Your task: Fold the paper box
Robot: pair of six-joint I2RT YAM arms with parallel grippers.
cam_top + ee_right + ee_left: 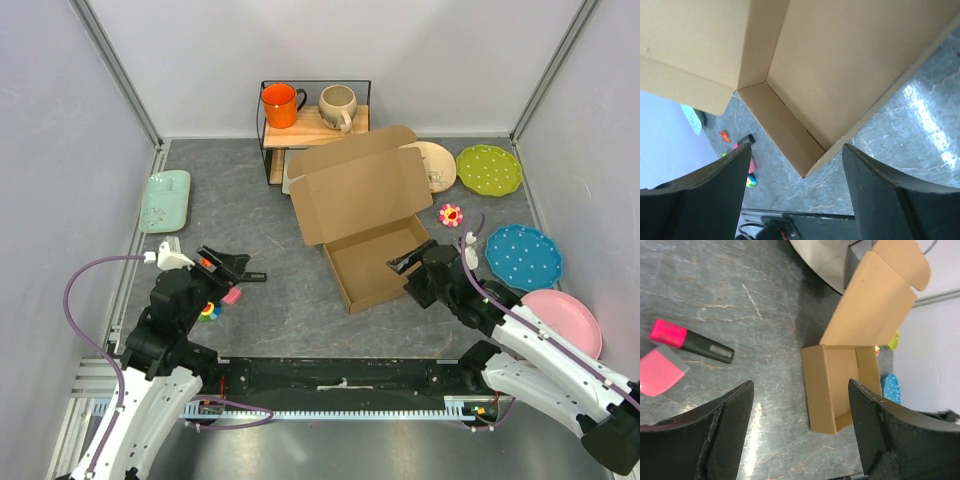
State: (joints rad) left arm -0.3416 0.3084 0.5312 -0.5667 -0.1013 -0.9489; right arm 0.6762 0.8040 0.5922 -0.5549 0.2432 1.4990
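Hovering my right gripper (400,266) spread wide and empty at the near right wall of the paper box (372,195), mid-table (290,320), I judge the tray is formed and the lid stands open for folding down. My left gripper (252,268) hangs likewise, well left of it.

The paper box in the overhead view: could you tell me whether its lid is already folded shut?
No, the paper box has its lid standing open behind the shallow base.
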